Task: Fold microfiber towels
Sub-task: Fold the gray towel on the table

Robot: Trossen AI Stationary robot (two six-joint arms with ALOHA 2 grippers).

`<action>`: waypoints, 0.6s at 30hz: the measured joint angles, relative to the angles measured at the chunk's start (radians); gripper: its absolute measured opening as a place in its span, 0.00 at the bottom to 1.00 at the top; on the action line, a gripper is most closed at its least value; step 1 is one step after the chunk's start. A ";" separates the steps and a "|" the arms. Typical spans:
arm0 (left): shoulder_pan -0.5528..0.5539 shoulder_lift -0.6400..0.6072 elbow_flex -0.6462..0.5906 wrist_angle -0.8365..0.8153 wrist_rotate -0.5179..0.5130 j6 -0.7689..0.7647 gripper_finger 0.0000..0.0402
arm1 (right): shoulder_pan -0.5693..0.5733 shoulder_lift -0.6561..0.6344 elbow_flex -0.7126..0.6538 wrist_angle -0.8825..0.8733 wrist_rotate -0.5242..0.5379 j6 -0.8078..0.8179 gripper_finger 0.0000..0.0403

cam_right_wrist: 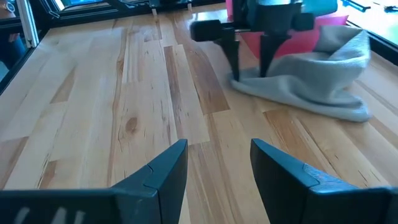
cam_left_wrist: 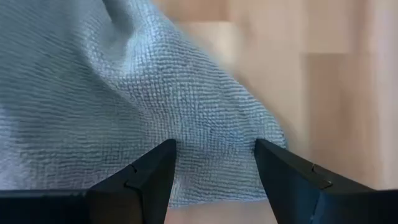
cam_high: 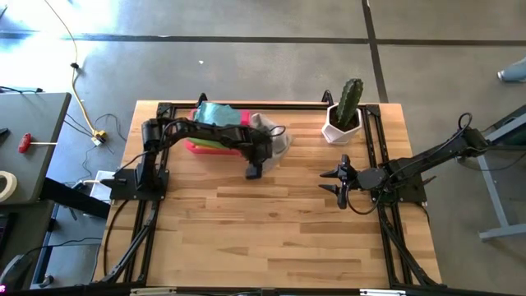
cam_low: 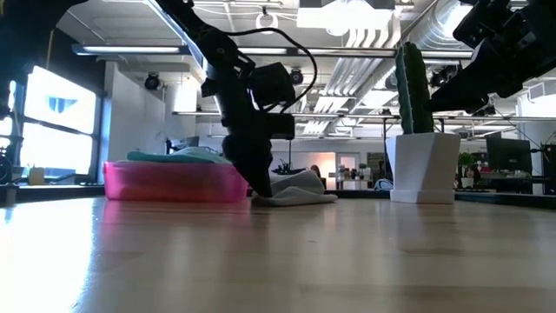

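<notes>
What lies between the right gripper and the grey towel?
Only bare wooden table, shown in the right wrist view: the open right gripper faces the grey towel, where the left gripper stands.

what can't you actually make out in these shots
- How many cloths lie in the pink rectangular plastic tray: low view, its wall hides them; high view, the left arm covers them.
- Grey microfiber towel far edge: right wrist view, left gripper blocks it.
- Left wrist view: table beyond the towel is blurred.

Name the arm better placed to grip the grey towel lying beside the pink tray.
Left. Its tool is down at the edge of the grey towel, fingers open astride the cloth. The right tool hovers open over bare table, well clear of the towel.
</notes>
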 joint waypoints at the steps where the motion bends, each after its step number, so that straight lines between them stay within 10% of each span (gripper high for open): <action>1: -0.006 0.001 0.000 -0.010 0.035 -0.018 0.53 | 0.000 0.000 0.000 0.000 0.000 0.000 0.41; 18: -0.385 0.002 0.000 -0.041 0.183 -0.255 0.53 | 0.000 0.000 0.000 -0.001 0.000 0.000 0.41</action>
